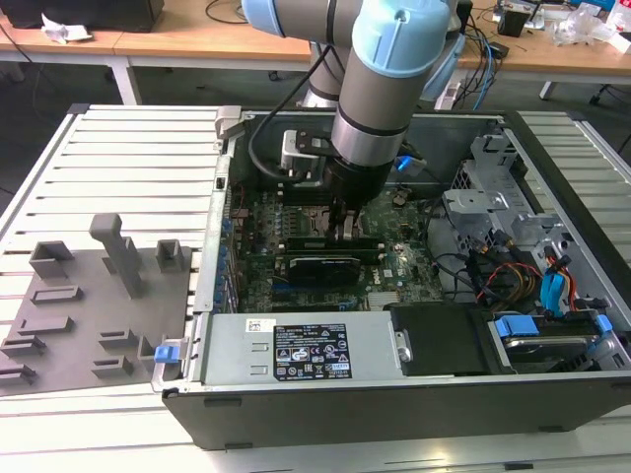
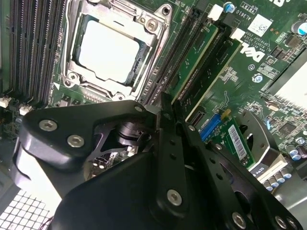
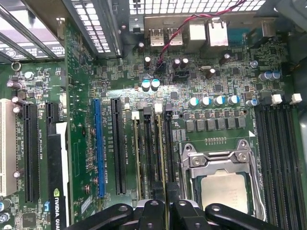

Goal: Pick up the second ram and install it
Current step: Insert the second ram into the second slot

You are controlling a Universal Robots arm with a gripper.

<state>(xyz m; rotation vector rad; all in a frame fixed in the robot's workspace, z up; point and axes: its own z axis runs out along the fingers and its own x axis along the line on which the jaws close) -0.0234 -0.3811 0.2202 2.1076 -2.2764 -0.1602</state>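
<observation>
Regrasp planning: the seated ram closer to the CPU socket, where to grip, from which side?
Pinch the ram across its flat faces, mid-length at the top edge, from straight above. It sits upright on edge, so only that edge is free; the other stick crowds one side.

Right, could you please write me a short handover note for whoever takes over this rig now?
Pincer: down inside the open computer case, shut on the second ram.
Second ram: standing upright along a memory slot beside the processor socket, next to another ram stick that already sits in its slot.
Done: the second ram is picked up and brought to its slot.
Left: I cannot tell whether it is pressed fully home; the pincer has not let go.
</observation>
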